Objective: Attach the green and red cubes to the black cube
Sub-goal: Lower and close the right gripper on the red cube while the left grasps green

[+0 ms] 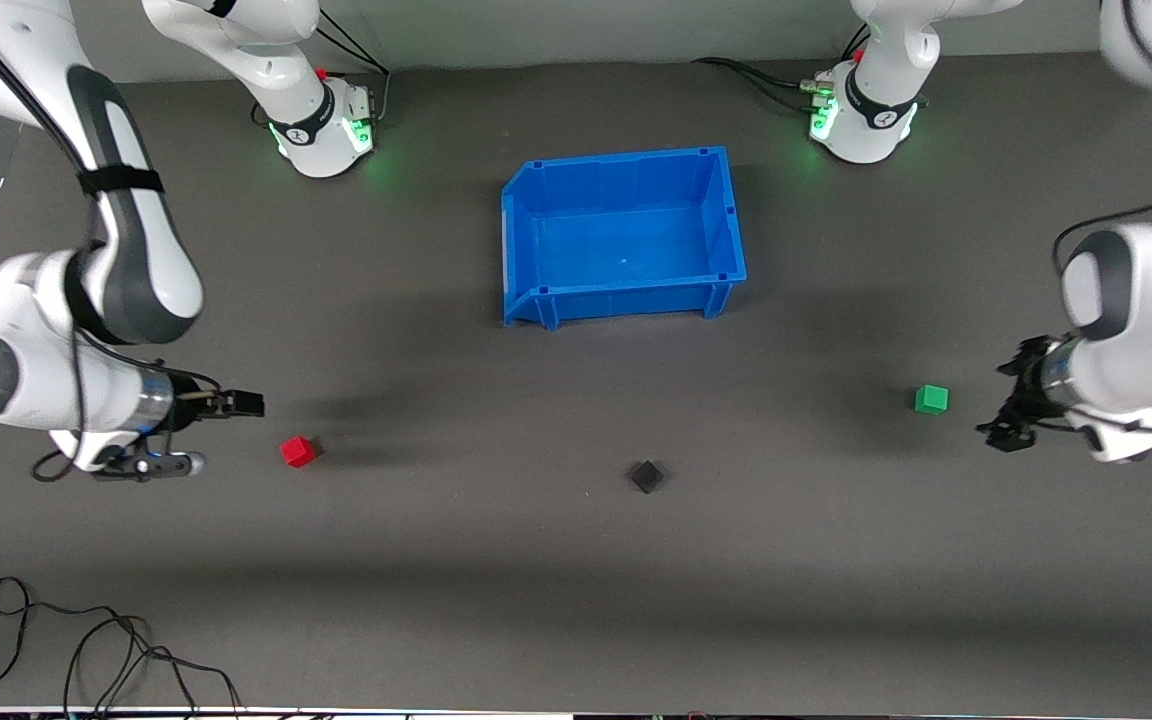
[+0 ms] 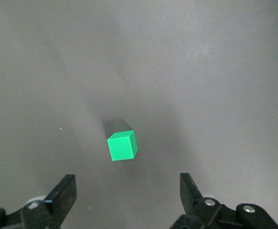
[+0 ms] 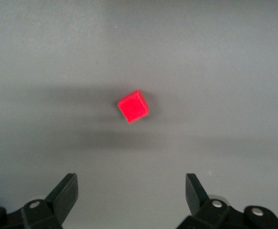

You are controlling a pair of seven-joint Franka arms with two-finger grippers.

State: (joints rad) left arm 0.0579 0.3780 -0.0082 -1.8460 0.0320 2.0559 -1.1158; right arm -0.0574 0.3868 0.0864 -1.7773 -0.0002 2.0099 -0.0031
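Note:
The green cube (image 1: 931,399) sits on the grey mat toward the left arm's end of the table. My left gripper (image 1: 998,398) hovers beside it, open and empty. In the left wrist view the green cube (image 2: 122,145) lies ahead of the open left gripper (image 2: 127,183), apart from the fingers. The red cube (image 1: 298,451) sits toward the right arm's end. My right gripper (image 1: 231,433) is open and empty beside it. In the right wrist view the red cube (image 3: 133,106) lies ahead of the open right gripper (image 3: 131,181). The black cube (image 1: 647,476) sits alone between the two coloured cubes, nearer the front camera.
An empty blue bin (image 1: 626,300) stands at mid-table, farther from the front camera than the cubes. Loose black cables (image 1: 86,650) lie at the table's front edge toward the right arm's end.

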